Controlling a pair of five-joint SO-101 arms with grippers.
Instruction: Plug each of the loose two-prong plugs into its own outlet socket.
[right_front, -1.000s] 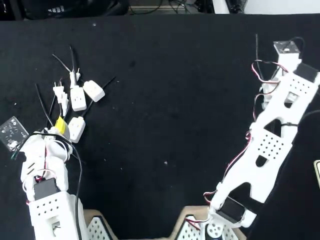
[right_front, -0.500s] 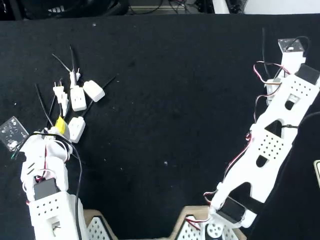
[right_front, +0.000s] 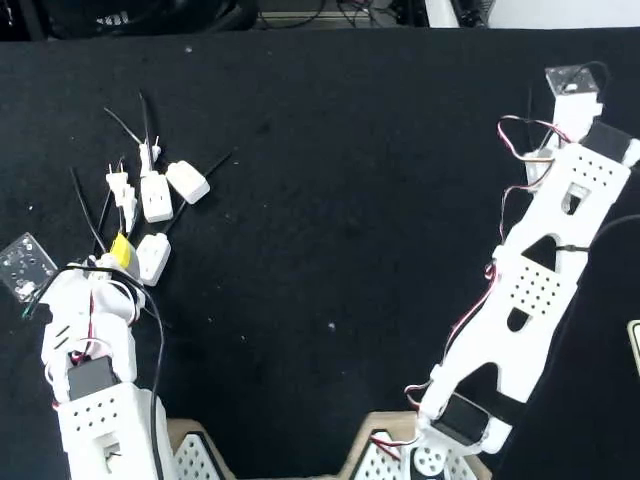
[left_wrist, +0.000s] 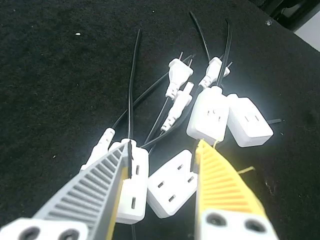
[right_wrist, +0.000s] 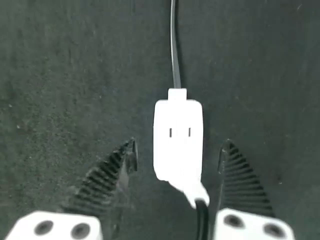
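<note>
Sockets (left_wrist: 210, 112) near the left gripper (left_wrist: 164, 147) number four, all white, clustered on the black worktop (left_wrist: 60, 75) with four loose plugs (left_wrist: 178, 75) among them. That gripper is spread open over the two nearest sockets. The right gripper (right_wrist: 179, 145) is released astride a fifth socket (right_wrist: 178, 120) with one plug (right_wrist: 194, 192) at its end. Since half a second ago the right arm (right_front: 540, 290) has edged leftward; the left arm (right_front: 90, 340) has stayed put.

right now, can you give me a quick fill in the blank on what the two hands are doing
The left hand has one grey finger and one ___ finger.
The right hand is ___, with a white outlet socket between its fingers.
That socket's face shows ___ slots.
Missing words: yellow; open; two.
</note>
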